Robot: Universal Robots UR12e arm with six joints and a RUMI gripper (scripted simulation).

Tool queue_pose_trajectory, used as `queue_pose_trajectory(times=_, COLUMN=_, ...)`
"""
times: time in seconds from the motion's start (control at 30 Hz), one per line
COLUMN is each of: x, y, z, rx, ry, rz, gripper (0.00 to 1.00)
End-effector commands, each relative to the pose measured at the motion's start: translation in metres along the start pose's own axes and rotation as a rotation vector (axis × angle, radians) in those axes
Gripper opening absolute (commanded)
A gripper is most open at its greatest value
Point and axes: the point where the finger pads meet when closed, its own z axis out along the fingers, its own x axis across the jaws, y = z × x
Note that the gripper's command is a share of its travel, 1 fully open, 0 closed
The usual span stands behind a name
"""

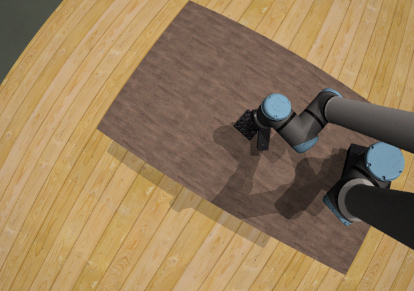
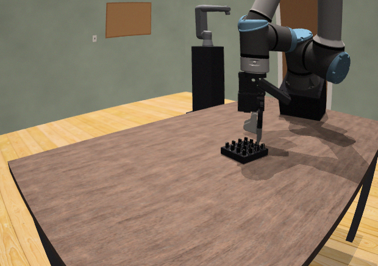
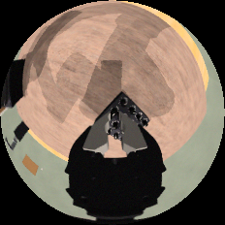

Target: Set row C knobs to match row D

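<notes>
The knob box (image 1: 242,125) (image 2: 243,158) (image 3: 121,98) lies in the inner part of the table (image 1: 160,73) (image 2: 152,180) (image 3: 145,73), between its two long edges and well apart from the corners; the tool (image 1: 254,124) (image 2: 258,142) (image 3: 114,112) points down over the side of the box nearer the arm's base (image 2: 302,108), its tips down among the knobs there; its fingers stand nearly together, though I cannot tell whether they clench a knob; more knobs stand just beside the fingers, outside their grip.
</notes>
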Motion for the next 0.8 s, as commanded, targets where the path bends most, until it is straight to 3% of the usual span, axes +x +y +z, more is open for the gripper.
queue_pose_trajectory(times=0.0, x=-0.0019, y=-0.0034, z=0.0021, rx=0.004, ry=-0.003, rz=0.0, gripper=0.04)
queue_pose_trajectory(times=0.77, x=-0.0015, y=-0.0031, z=0.002, rx=0.004, ry=-0.002, rz=-0.057, gripper=0.04)
